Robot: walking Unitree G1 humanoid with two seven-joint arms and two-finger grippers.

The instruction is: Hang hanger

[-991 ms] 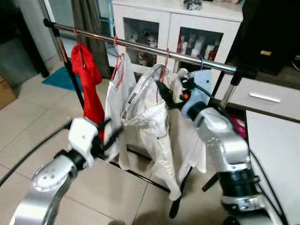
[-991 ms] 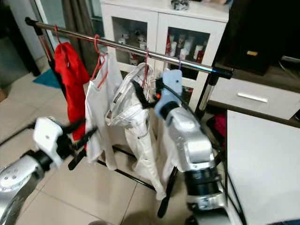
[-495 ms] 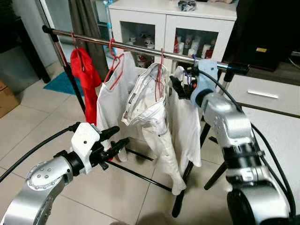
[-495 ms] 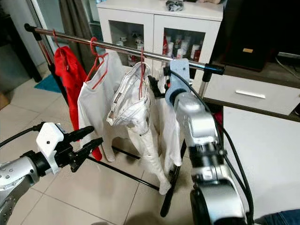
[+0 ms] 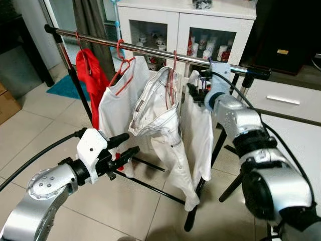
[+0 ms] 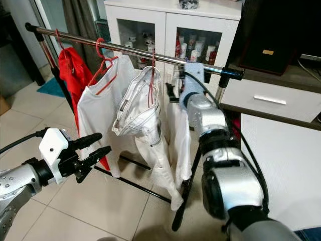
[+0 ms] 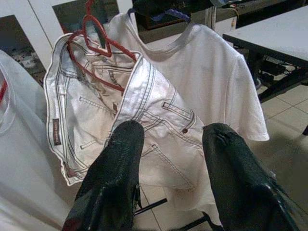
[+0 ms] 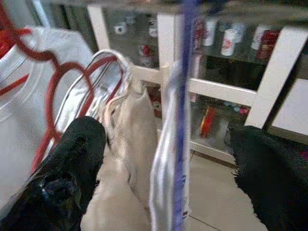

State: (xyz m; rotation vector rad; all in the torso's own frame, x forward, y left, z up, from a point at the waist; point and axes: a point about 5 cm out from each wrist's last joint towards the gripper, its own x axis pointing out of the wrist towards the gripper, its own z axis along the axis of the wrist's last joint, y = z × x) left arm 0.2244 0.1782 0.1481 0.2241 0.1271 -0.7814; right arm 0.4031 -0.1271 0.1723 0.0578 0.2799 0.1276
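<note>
A steel rail [image 5: 150, 51] carries a red garment [image 5: 90, 75], a white T-shirt [image 5: 115, 108] and white jeans [image 5: 158, 110], each on a red hanger. Furthest right, a second white T-shirt [image 5: 198, 130] hangs from a blue hanger [image 8: 185, 72] whose hook reaches up to the rail. My right gripper [image 5: 196, 93] is at that shirt's collar just under the rail. It is open, its fingers [image 8: 72, 159] wide apart on either side of the blue hanger without clamping it. My left gripper [image 5: 129, 143] is open and empty, low in front of the first T-shirt.
Behind the rack stands a white cabinet with glass doors [image 5: 190, 30], with a dark cabinet [image 5: 286, 30] to its right. A white table [image 5: 296, 145] lies close on my right. The rack's black foot [image 5: 190, 221] rests on the tiled floor.
My right arm has stretched further out toward the right end of the rail. The left gripper has moved slightly at the same height and holds steady. The view has shifted a little.
</note>
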